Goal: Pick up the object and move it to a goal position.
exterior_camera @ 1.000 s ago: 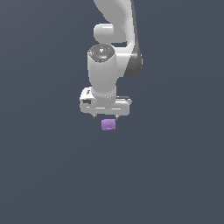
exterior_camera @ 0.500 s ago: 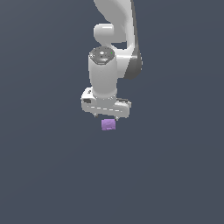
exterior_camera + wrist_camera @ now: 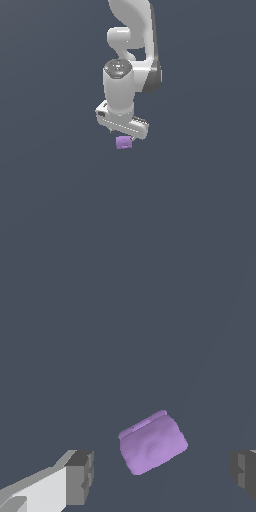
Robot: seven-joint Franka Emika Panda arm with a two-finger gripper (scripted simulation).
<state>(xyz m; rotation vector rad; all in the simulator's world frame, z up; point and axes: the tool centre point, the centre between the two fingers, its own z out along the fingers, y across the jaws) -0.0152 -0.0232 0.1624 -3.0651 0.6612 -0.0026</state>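
Light-purple lumpy block (image 3: 123, 142)

Roughly cube-shaped, rounded edges, sitting skewed on the plain dark grey surface (image 3: 100, 331), away from any visible edge.

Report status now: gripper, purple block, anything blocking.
White gripper open, fingers either side of the small light-purple lumpy block, not touching. Block sits just under the gripper. No obstruction visible.

Both renders are evenly and moderately lit, against a flat dark blue-grey background. Light falls from above: the arm (image 3: 131, 60) shows bright upper surfaces and grey shading down its right-hand side in the exterior view. No glare or blown highlights. The purple block (image 3: 152, 443) shows soft shading with a brighter upper edge. Edges are slightly soft; no blur, no edge distortion.
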